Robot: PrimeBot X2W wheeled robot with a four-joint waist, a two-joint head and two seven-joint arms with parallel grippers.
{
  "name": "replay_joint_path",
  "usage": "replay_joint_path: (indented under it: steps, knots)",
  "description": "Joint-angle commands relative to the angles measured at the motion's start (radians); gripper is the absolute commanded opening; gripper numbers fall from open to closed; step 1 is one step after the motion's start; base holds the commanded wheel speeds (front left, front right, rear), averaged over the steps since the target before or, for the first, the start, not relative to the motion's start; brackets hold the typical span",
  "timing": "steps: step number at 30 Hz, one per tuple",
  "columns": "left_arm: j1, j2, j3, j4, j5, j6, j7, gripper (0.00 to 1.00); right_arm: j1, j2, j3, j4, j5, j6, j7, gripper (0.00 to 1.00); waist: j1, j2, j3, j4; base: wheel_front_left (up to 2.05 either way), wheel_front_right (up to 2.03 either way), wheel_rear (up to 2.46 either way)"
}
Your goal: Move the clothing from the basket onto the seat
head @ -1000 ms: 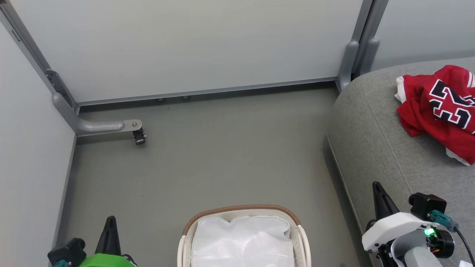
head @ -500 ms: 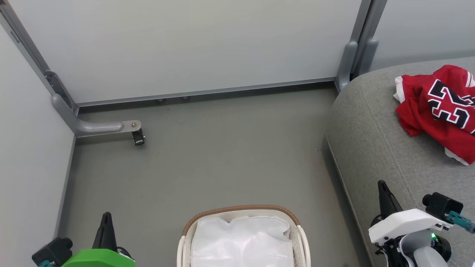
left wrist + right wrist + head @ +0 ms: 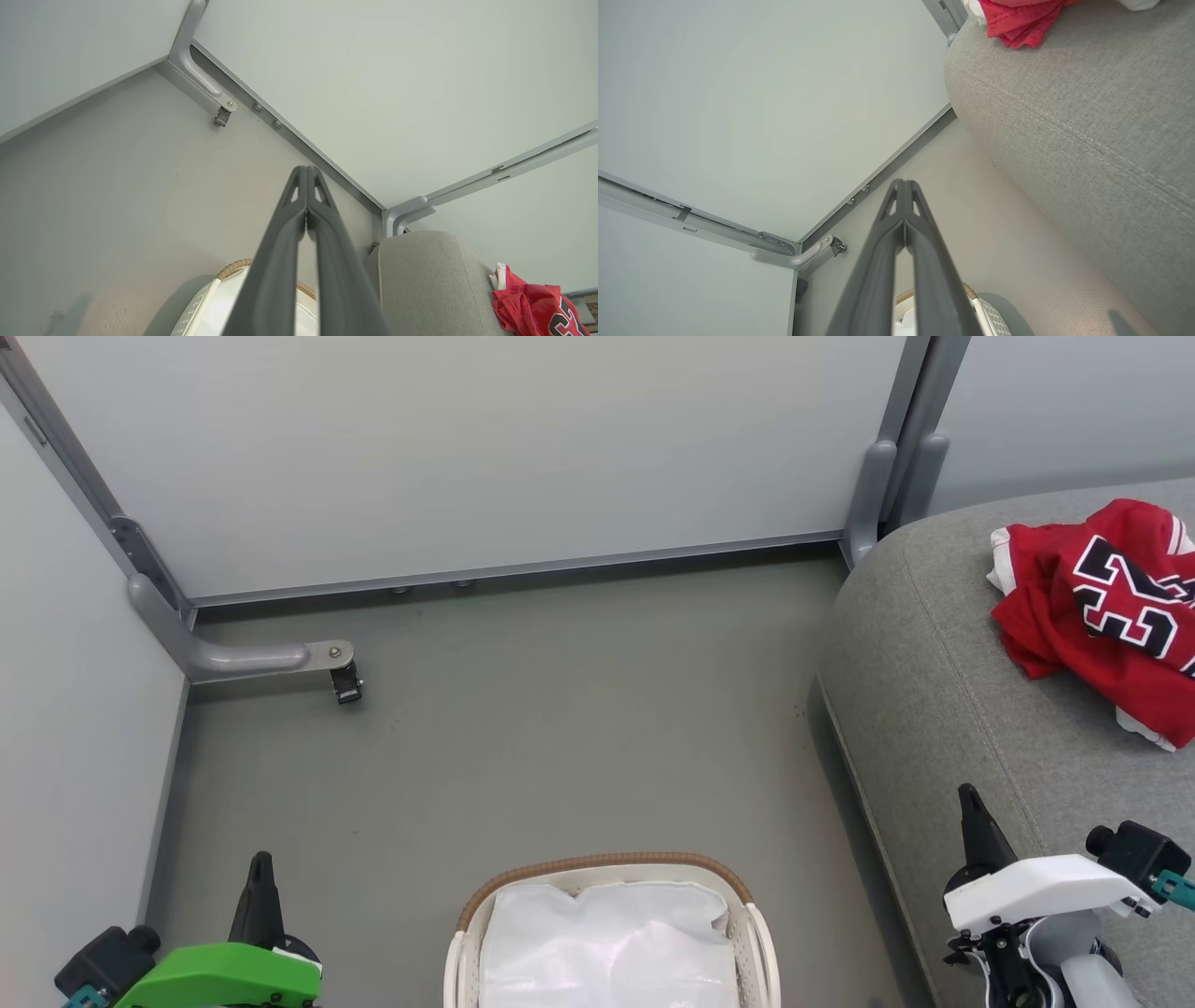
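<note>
Left gripper [image 3: 306,171]: jaws closed, fingers meet at the tips with a thin slit lower down. It holds nothing and touches nothing.
Right gripper [image 3: 903,183]: same, tips pressed together. It's empty and clear of everything.
Left gripper position: lower left of the head view, over bare floor [image 3: 560,728], left of the basket [image 3: 597,863] and apart from it.
Right gripper position: lower right of the head view, over the near front edge of the seat [image 3: 943,709]. Can't tell whether the arm body touches the fabric.
Clothing [image 3: 1102,616]: a crumpled red heap with white trim and black-and-white lettering. It's on the seat towards the far right, partly cut by the frame edge and well away from both grippers.
Basket: bottom centre of the head view, between the two grippers and only partly in frame. The white liner [image 3: 607,943] is the only thing seen inside; no red in the visible part.
Seat: right side, rounded corner by the wall post, with a stitched seam running along the front.
Surroundings: pale wall panels [image 3: 467,457] at the back and left. A grey bracket foot [image 3: 252,658] with a small black clip [image 3: 346,686] sits on the floor at far left.
Obstructions: open floor between basket and seat.
</note>
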Motion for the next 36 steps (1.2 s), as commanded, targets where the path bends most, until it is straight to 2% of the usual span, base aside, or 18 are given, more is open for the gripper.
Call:
replay_joint_path:
  steps: [1,36]
  knots:
    - [-0.030,0.003,0.005,-0.017,-0.032,-0.001,0.007,0.00,-0.002,-0.007,-0.005,-0.019,0.036,0.000,0.007,0.00,0.0000,0.0000,0.000,0.000,0.00,0.00,0.00]
    - [-0.057,-0.002,0.031,-0.072,-0.390,-0.002,0.108,0.00,0.014,-0.011,-0.028,-0.082,0.422,-0.001,0.107,0.00,0.0000,0.0000,-0.004,-0.008,0.00,0.00,0.00]
